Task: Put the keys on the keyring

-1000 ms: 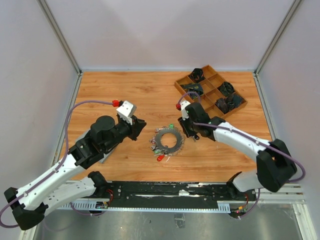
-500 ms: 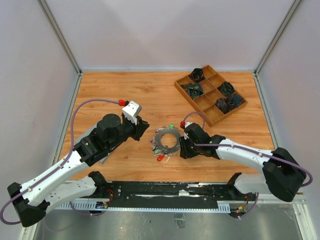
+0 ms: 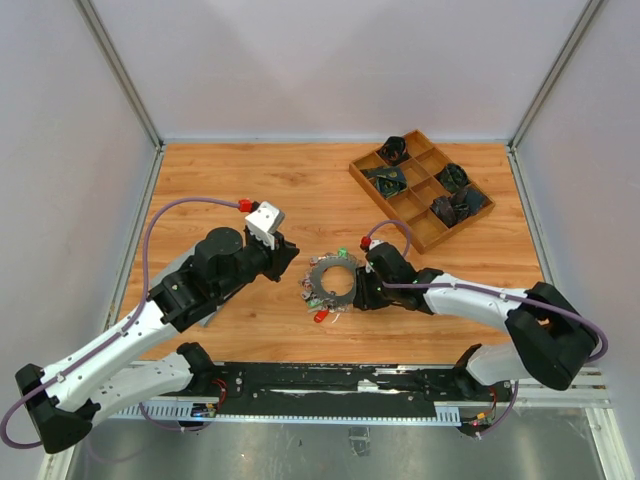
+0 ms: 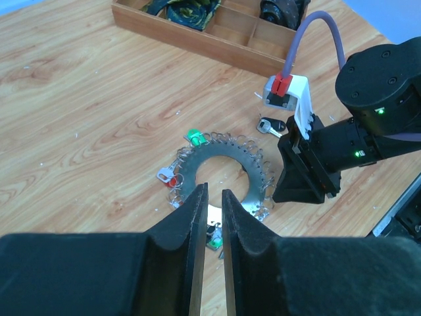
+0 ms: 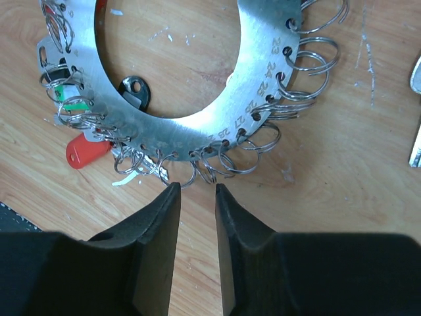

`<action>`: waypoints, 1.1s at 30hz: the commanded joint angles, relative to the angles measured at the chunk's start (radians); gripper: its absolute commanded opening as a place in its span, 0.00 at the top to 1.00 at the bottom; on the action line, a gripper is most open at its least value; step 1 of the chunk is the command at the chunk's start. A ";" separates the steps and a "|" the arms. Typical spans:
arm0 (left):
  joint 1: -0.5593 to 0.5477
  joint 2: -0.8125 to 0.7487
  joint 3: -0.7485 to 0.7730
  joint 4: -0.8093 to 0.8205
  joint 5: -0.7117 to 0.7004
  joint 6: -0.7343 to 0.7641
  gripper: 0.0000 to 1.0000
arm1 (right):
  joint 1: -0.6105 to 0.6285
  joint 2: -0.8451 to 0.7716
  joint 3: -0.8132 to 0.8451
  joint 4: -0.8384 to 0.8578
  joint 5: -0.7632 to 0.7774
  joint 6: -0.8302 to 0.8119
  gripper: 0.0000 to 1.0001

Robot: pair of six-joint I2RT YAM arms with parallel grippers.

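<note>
The keyring (image 3: 335, 279) is a flat silver ring plate fringed with small split rings. It lies on the wooden table between my arms. Keys with red (image 3: 321, 315) and green (image 3: 342, 252) tags hang on it. My left gripper (image 3: 288, 252) hovers left of it, jaws a narrow gap apart and empty. In the left wrist view (image 4: 214, 191) it points at the ring (image 4: 253, 191). My right gripper (image 5: 196, 187) is slightly open and empty, its tips just short of the ring's edge (image 5: 197, 141). A loose key (image 4: 271, 125) lies beside the ring. The right wrist view shows a red tag (image 5: 89, 150).
A wooden compartment tray (image 3: 402, 205) with dark bundles stands at the back right; it also shows in the left wrist view (image 4: 217, 49). The right wrist view shows a black key head (image 5: 136, 90) inside the ring's hole and a silver key (image 5: 416, 138) at the frame's right edge.
My right arm has swung from near the tray down to the ring's right edge. My left arm has shifted slightly toward the ring.
</note>
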 commanded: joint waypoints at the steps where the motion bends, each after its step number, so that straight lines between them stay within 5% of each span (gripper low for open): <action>1: -0.004 0.008 0.011 0.039 -0.007 0.008 0.80 | -0.021 0.019 -0.017 0.061 -0.004 0.039 0.72; 16: -0.004 0.006 0.010 0.036 -0.011 0.008 0.80 | -0.032 0.064 0.000 0.061 -0.005 0.017 0.71; 27: -0.004 0.004 0.011 0.033 -0.014 0.008 0.79 | -0.038 0.009 -0.019 0.100 -0.005 -0.042 0.98; 33: -0.004 0.004 0.011 0.050 -0.002 0.007 0.79 | -0.037 -0.141 -0.019 0.057 0.002 -0.183 0.99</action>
